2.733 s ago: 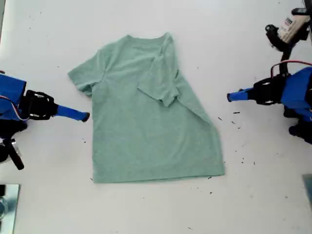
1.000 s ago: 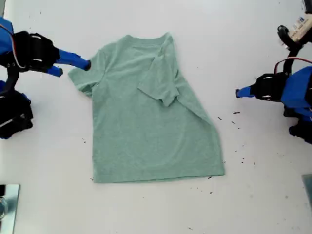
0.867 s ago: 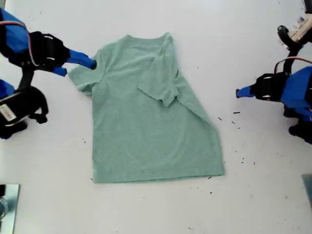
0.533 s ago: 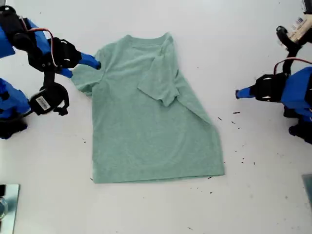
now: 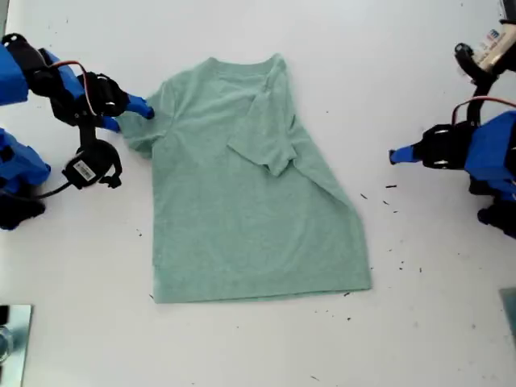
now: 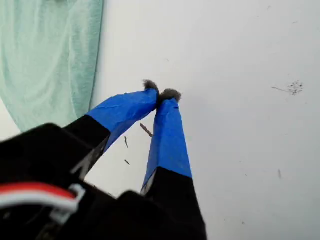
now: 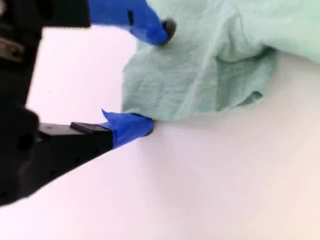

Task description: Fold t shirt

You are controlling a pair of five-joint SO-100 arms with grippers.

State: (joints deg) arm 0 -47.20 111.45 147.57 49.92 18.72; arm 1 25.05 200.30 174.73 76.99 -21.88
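Note:
The pale green t shirt (image 5: 250, 193) lies flat on the white table, neck toward the far edge. One sleeve is folded in over the chest (image 5: 270, 129); the other sleeve (image 5: 139, 131) sticks out toward the exterior view's left. My second gripper (image 5: 133, 117) is open at that sleeve. In the second wrist view (image 7: 157, 75) one finger rests on top of the cloth and the other sits on the table at the sleeve's edge. My first gripper (image 5: 395, 156) is shut and empty over bare table at the exterior view's right, also seen in the first wrist view (image 6: 161, 93).
Small dark specks (image 5: 391, 187) dot the table between my first gripper and the shirt's hem. A shiny metal object (image 5: 12, 330) sits at the exterior view's bottom-left corner. A white-labelled motor (image 5: 492, 44) shows at the exterior view's top right.
The second arm swung from beside the shirt's side up to the outstretched sleeve, and its open fingers now straddle the sleeve's edge. The first gripper drew back slightly.

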